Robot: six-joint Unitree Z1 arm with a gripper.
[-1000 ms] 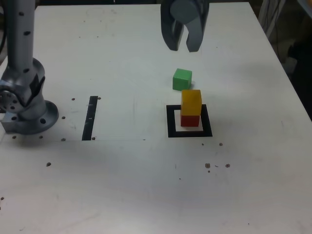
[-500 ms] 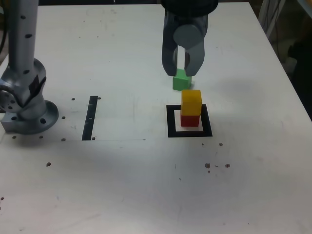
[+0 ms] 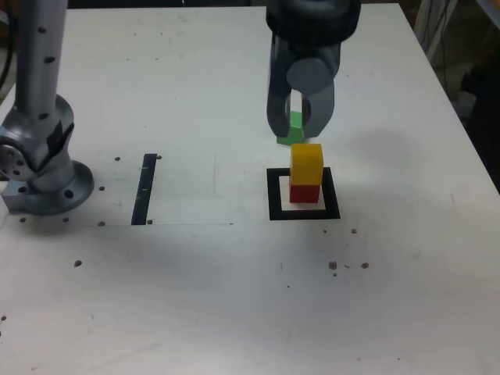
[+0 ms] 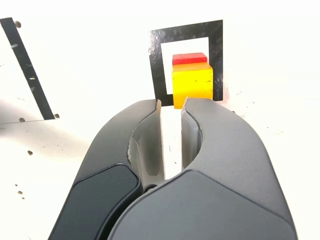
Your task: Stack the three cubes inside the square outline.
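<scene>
Looking at the exterior view, we've got the gripper point(image 3: 301, 125) hanging high over the stack, not the green cube point(image 3: 292, 130), which sits on the bench point(image 3: 195, 297) just behind the square outline point(image 3: 304, 194), outside the tape. Red cube point(image 3: 305, 192) is inside the outline w/ the yellow cube point(image 3: 306, 162) stacked on top, so 2 of 3 done imo. Fingers point(image 4: 156, 111) are pulled in narrow, only a thin slit between the tips in the wrist view, and the slit shows bare bench. Green peeks thru the gap in the exterior view, but it's not actually pinched, just sitting behind. Key thing: the stack is basically under the fingertips, green cube farther back. Pretty tight spacing tbh.
</scene>
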